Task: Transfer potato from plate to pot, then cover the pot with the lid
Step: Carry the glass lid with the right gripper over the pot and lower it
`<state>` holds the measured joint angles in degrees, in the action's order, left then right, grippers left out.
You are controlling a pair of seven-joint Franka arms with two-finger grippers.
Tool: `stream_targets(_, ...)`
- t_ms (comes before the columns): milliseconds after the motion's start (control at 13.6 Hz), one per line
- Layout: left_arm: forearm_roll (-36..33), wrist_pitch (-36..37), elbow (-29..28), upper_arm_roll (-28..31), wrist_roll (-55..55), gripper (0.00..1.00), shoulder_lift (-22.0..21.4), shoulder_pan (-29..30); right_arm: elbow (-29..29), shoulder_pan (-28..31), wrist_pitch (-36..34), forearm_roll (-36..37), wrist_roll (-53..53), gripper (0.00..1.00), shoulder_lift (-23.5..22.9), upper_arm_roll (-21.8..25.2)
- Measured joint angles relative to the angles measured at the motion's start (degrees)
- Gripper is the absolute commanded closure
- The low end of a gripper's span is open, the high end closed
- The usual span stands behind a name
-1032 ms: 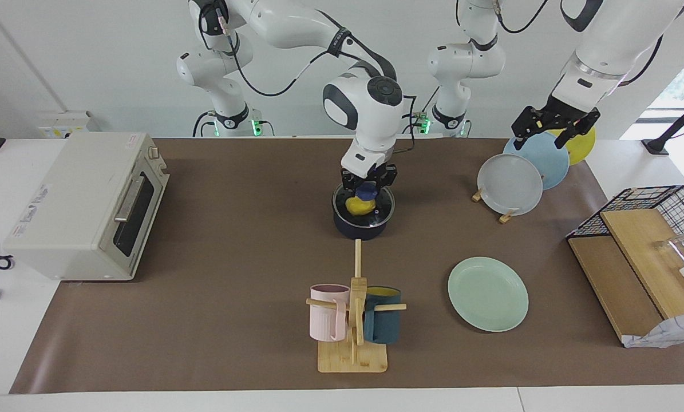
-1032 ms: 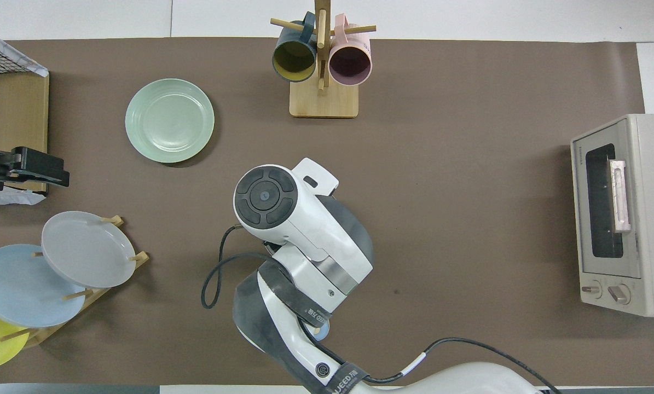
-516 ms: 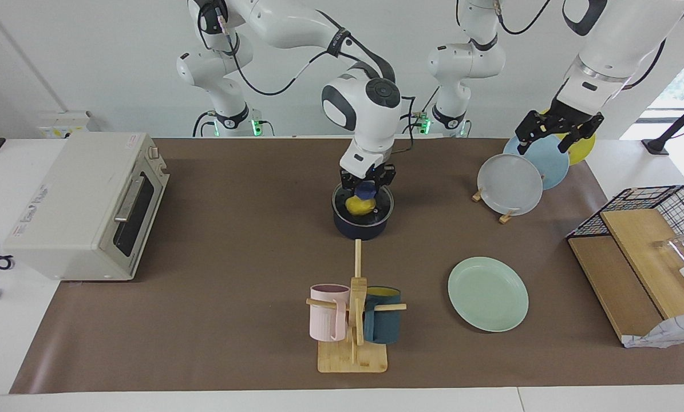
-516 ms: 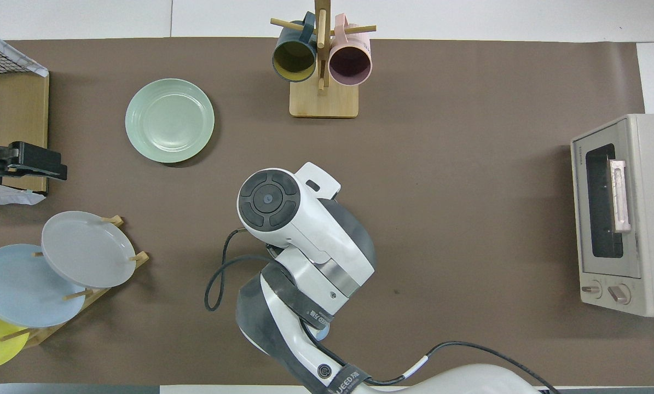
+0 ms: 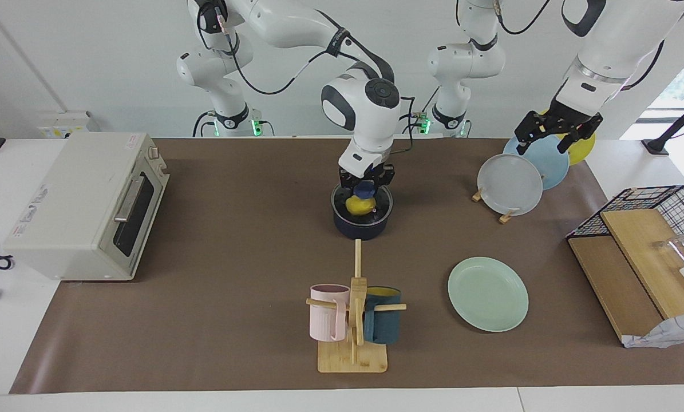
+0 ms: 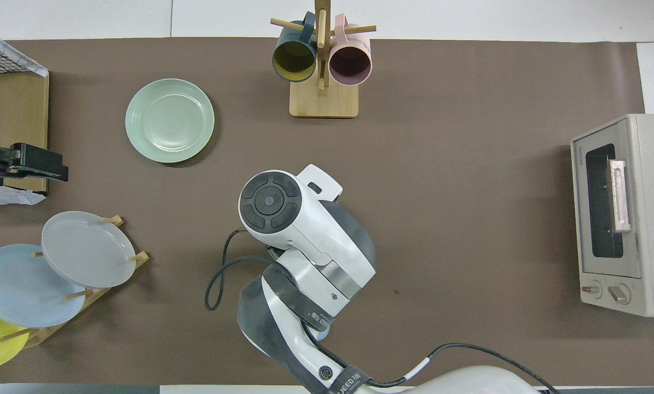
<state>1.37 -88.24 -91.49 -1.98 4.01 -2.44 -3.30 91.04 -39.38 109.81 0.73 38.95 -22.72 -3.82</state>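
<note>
The pot (image 5: 362,217), taken as landmark, stands on the brown mat near the middle of the table. It is a small dark navy saucepan, round-walled. The potato (image 5: 359,204), a glossy, lumpy yellow oval, lies inside it. The lid (image 5: 362,203), clear glass with a metal rim, sits on or just above the pot's rim; which, cannot be told. The right gripper (image 5: 366,183) is directly over the pot, its fingers closed on the lid's blue knob. In the overhead view the right arm's white housing hides pot, lid and potato entirely.

Farther from the robots than the pot stands a wooden mug rack (image 5: 354,332) bearing a pink mug (image 5: 328,312) and a dark teal mug (image 5: 383,317). The plate (image 5: 487,293), pale mint green, round and shallow-rimmed, lies bare, farther from the robots than the pot and toward the left arm's end. A toaster oven (image 5: 84,203), boxy and off-white, sits toward the right arm's end from the pot.

The left gripper (image 5: 558,127) hangs over the upright plate rack (image 5: 507,216) holding grey, light blue and yellow plates, toward the left arm's end from the pot, fingers spread apart and holding nothing.
</note>
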Motion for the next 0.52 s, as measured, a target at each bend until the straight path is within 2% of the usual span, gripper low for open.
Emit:
stream_targets(221, 0.0, -0.1, 0.0, 0.0, 0.0, 0.00, 0.0, 0.0, 1.3, 0.0, 1.5, 0.0, 0.0, 1.00, 0.6, 0.0)
stream_targets(295, 0.0, -0.1, 0.0, 0.0, 0.0, 0.00, 0.0, 0.0, 1.8, 0.0, 2.0, 0.0, 0.0, 0.81, 0.9, 0.1)
stream_targets(442, 0.0, -0.2, 0.0, 0.0, 0.0, 0.00, 0.0, 0.0, 2.4, 0.0, 2.7, 0.0, 0.0, 0.00, 1.2, 0.1)
stream_targets(516, 0.0, -0.3, 0.0, 0.0, 0.0, 0.00, 0.0, 0.0, 2.5, 0.0, 2.8, 0.0, 0.0, 0.00, 1.3, 0.1)
